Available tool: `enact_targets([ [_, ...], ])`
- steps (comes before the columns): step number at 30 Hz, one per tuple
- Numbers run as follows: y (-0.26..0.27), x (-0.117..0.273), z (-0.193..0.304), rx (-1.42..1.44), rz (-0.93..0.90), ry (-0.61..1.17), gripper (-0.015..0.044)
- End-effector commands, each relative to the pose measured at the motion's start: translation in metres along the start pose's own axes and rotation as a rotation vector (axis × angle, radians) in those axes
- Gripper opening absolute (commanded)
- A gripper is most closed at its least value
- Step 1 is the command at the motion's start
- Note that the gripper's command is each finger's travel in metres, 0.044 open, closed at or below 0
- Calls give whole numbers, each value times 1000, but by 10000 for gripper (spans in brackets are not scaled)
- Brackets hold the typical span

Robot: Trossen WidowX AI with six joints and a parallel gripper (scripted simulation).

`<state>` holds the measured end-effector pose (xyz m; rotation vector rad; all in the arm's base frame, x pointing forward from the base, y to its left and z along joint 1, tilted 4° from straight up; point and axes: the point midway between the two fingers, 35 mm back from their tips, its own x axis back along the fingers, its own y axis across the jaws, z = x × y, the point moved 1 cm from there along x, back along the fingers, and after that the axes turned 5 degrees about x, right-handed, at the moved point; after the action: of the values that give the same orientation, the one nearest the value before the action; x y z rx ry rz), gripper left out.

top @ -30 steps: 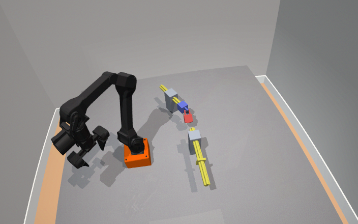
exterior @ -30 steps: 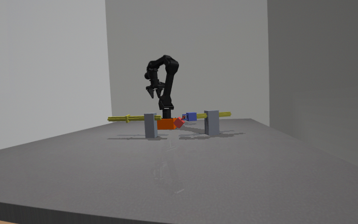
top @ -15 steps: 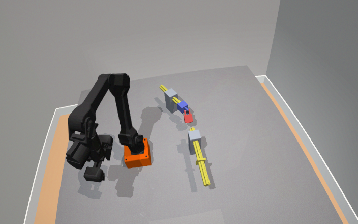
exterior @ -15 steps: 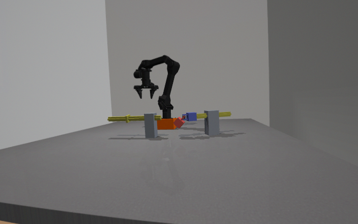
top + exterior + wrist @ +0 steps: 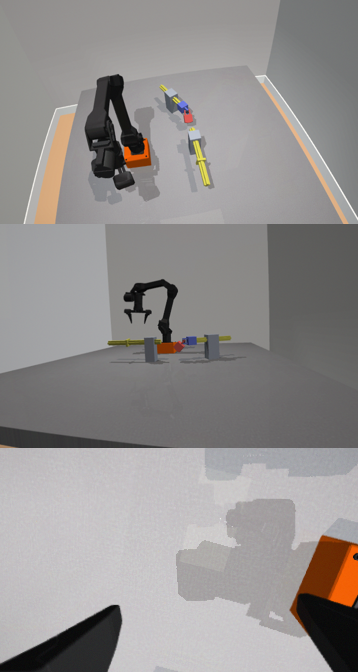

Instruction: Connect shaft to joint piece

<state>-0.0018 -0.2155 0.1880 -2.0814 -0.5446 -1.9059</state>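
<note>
The red square joint piece [image 5: 188, 118] [image 5: 179, 346] hangs tilted downward on its hinges from the blue piece [image 5: 182, 106] [image 5: 191, 340]. The blue piece sits on the end of the first yellow shaft [image 5: 162, 87] [image 5: 225, 338], which passes through a grey block [image 5: 171, 92] [image 5: 212, 346]. The second yellow shaft [image 5: 202, 170] [image 5: 138, 342] has a collar and lies through the other grey block [image 5: 194, 135] [image 5: 150, 349]. Its short near end is apart from the red piece. My gripper [image 5: 138, 323] [image 5: 208, 608] is open and empty, in the air beside the arm's base, away from both shafts.
The orange arm base [image 5: 138, 159] [image 5: 166, 347] stands left of the blocks in the top view; its corner also shows at the right of the wrist view [image 5: 320, 568]. The black arm [image 5: 101, 105] bends above it. Grey walls stand beyond the table [image 5: 264, 158].
</note>
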Motion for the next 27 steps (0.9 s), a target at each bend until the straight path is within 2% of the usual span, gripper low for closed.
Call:
enact_targets([
  [1,13,-1,17,134,-9,14,440],
  [15,42,0,88,580,-47,41,440],
  [27,45,-2,157,974,-61,71,440],
])
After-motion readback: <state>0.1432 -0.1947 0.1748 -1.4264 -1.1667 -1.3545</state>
